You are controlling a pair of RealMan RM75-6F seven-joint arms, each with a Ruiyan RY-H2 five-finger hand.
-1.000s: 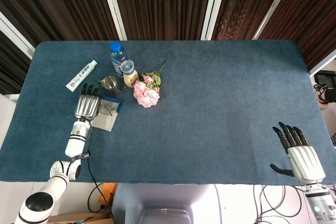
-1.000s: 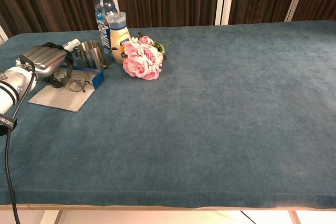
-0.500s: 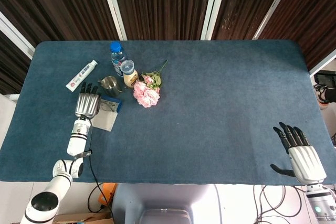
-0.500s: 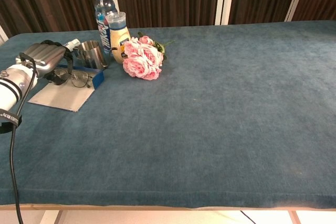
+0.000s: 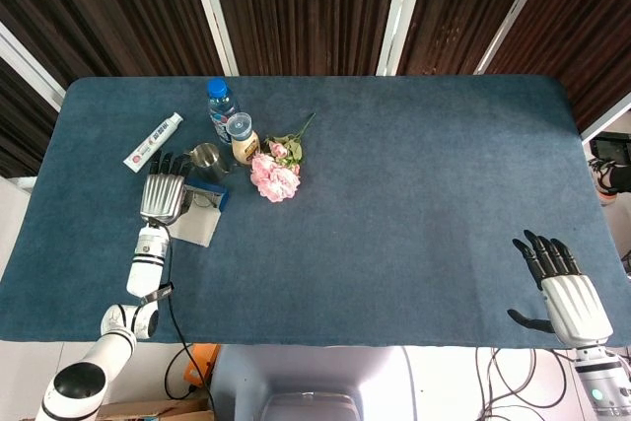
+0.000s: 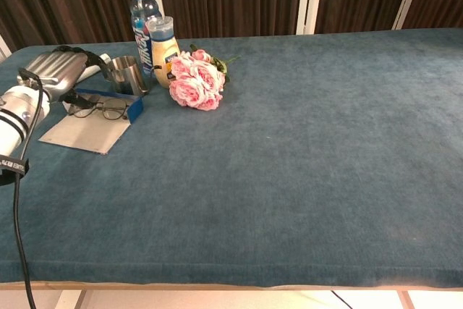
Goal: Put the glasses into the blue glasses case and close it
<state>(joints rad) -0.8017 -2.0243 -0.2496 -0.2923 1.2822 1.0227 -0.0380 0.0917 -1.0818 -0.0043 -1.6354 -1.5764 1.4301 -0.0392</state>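
Glasses (image 6: pixel 95 108) lying across the open blue glasses case (image 6: pixel 124 103).
My left hand (image 6: pixel 56 72) hovered over them, grip unclear; I needed frames fully inside before folding the lid. Right hand (image 5: pixel 564 293) idle, open.

A blue-carpeted tabletop (image 5: pixel 414 194) carries a cluster at its far left. A water bottle (image 5: pixel 221 107) with a blue cap stands farthest back, a cream-coloured bottle (image 5: pixel 243 142) just beside it on the near right. A metal cup (image 5: pixel 206 157) sits left of that. Pink roses (image 5: pixel 275 175) lie to the right. A white tube (image 5: pixel 153 142) lies far left. A grey sheet (image 6: pixel 85 132) lies nearer.
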